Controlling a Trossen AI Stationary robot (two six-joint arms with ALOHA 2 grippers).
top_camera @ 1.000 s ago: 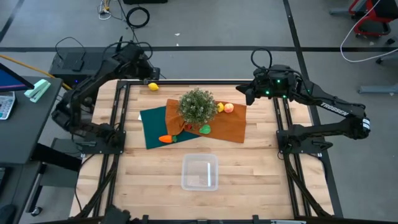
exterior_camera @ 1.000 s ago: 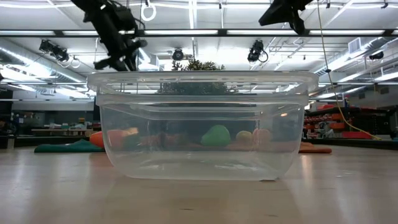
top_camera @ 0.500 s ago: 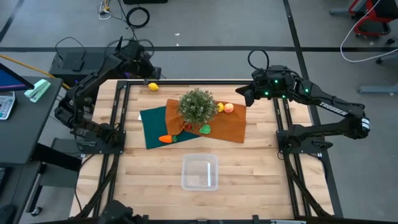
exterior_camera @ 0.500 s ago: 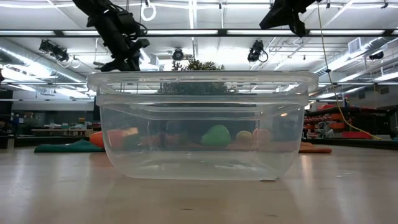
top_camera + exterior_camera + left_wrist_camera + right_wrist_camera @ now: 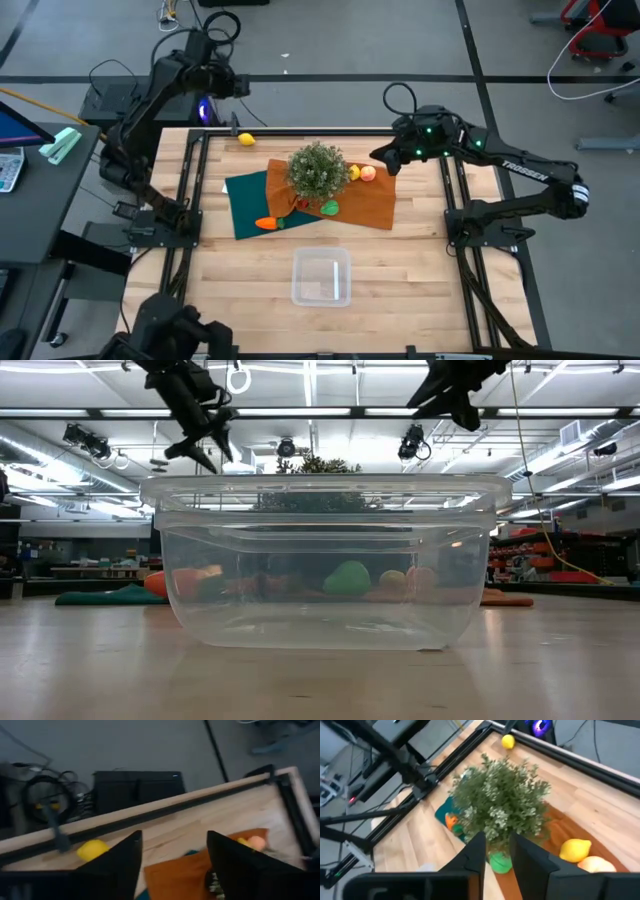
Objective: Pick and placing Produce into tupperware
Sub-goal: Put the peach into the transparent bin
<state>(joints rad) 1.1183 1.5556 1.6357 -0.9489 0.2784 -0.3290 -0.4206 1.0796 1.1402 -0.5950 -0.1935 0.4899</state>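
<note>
Two grippers, both empty and clear of the produce. Left gripper (image 5: pixel 236 86) raised beyond the far left table edge, fingers spread wide with nothing between; lone lemon (image 5: pixel 246 139) lying near it, by the far rail. Right gripper (image 5: pixel 380 156) hovering just right of the peach-coloured fruit (image 5: pixel 368 173), fingers only slightly parted, holding nothing.

Likely trouble: too narrow a gap nudging the round peach into the second lemon (image 5: pixel 353 172) beside it, or rolling either off the orange cloth (image 5: pixel 372 207); bushy plant (image 5: pixel 318 168) snagging the arm; a drop on the carry to the tupperware (image 5: pixel 297 276), empty, near centre.

Counted: two lemons, one carrot (image 5: pixel 266 223), one green piece (image 5: pixel 329 208), one peach, one plant, one tupperware, one orange cloth, one teal cloth (image 5: pixel 246 204)
</note>
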